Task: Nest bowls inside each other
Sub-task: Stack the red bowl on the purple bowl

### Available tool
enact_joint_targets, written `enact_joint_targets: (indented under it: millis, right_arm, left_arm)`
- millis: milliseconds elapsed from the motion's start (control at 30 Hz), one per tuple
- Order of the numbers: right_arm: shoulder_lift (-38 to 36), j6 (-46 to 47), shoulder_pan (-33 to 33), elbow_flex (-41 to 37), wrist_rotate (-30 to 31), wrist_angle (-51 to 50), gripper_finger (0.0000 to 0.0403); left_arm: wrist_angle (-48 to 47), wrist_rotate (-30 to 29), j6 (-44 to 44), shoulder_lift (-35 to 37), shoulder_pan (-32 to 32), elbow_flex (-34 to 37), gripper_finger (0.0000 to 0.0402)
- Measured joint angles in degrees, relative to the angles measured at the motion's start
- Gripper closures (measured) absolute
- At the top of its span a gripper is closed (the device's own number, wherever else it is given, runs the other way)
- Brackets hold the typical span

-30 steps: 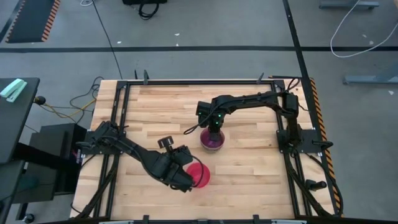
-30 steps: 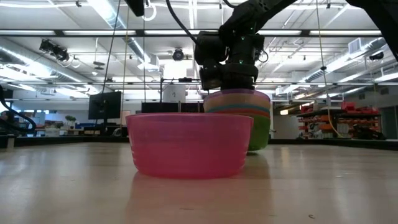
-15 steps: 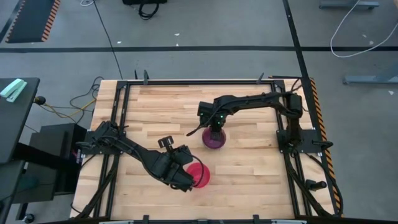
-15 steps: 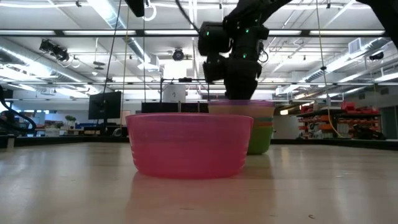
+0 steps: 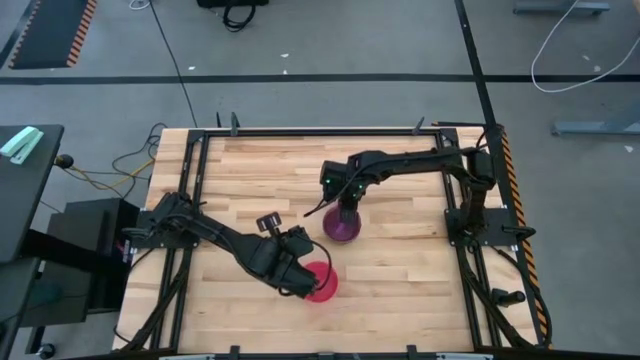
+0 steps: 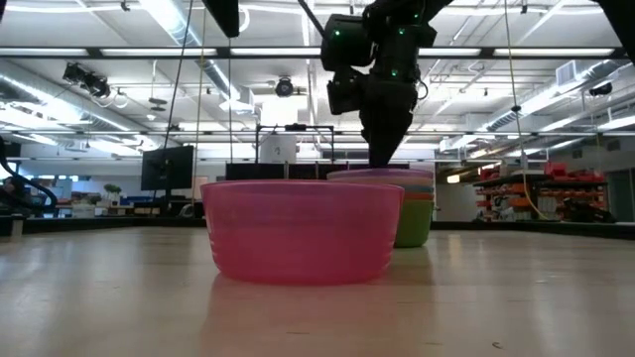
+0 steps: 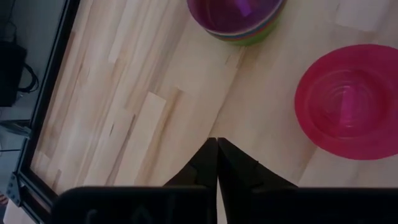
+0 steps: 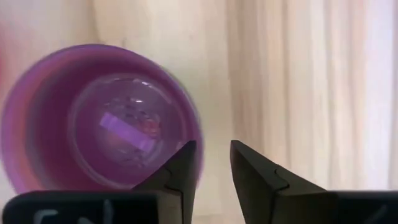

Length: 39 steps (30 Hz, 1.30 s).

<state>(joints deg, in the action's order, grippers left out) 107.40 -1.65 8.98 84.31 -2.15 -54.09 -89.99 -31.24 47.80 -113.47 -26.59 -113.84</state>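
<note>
A stack of nested bowls (image 5: 342, 226) stands on its base mid-table, with a purple bowl (image 8: 99, 118) on top and a green one (image 6: 415, 220) lowest. A magenta-pink bowl (image 5: 322, 285) stands upright on the table nearer the near edge, also seen in the low view (image 6: 303, 233) and the left wrist view (image 7: 348, 102). My right gripper (image 8: 211, 149) is open and hangs over the stack's rim (image 6: 382, 159). My left gripper (image 7: 216, 144) is shut and hovers beside the pink bowl, on its left (image 5: 300, 283). My right gripper points down at the purple bowl's rim (image 8: 193, 134), one finger (image 8: 185, 158) over the inside and the other (image 8: 249, 165) outside. I cannot tell whether the fingertips touch that rim. The bowl sits nested in the stack.
Black frame rails (image 5: 190, 180) run along the table's left, right and far sides. Bare wood lies left of the stack (image 5: 250, 190) and to the right of the pink bowl (image 5: 400, 280). The low view looks into a workshop beyond the table.
The purple bowl has gone down from above the stack and now sits nested in it. My right gripper lowered with it, then rose until its fingertips are level with the rim. My left arm has shifted a little toward the far edge, beside the pink bowl, which has stayed put.
</note>
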Motion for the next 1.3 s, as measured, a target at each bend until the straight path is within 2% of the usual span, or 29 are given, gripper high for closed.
enact_joint_targets:
  millis: [133,267,600,733,967,1200,1300]
  right_arm:
    - [-1.5,-0.5,0.3,0.0,3.1,-1.2,0.0295]
    - [-4.5,0.1,0.8,0.0,3.8,-3.4,0.0295]
    - [-16.1,4.7,-5.5,-3.1,4.1,-6.5,0.0298]
    - [-22.8,8.2,-10.2,-8.0,7.2,-5.9,0.0298]
    - [-33.3,15.7,-18.3,-16.5,13.0,-4.7,0.0298]
    - [-39.4,22.9,-24.0,-22.2,17.1,-4.3,0.0298]
    - [-40.1,24.9,-25.5,-23.9,17.8,-4.1,0.0298]
  left_arm:
    - [0.0,0.2,-1.1,0.0,1.2,0.0,0.0386]
    - [0.8,4.0,-2.1,0.0,3.3,0.0,0.0375]
    - [15.3,14.3,-12.2,0.0,6.0,0.3,0.0357]
    - [16.3,17.2,-11.1,-0.1,8.1,4.6,0.0354]
    - [28.6,31.6,-14.1,-0.2,12.2,17.5,0.0342]
    - [37.4,37.6,-14.5,-0.1,13.8,24.2,0.0328]
    - [40.1,38.0,-14.5,-0.1,13.6,24.8,0.0321]
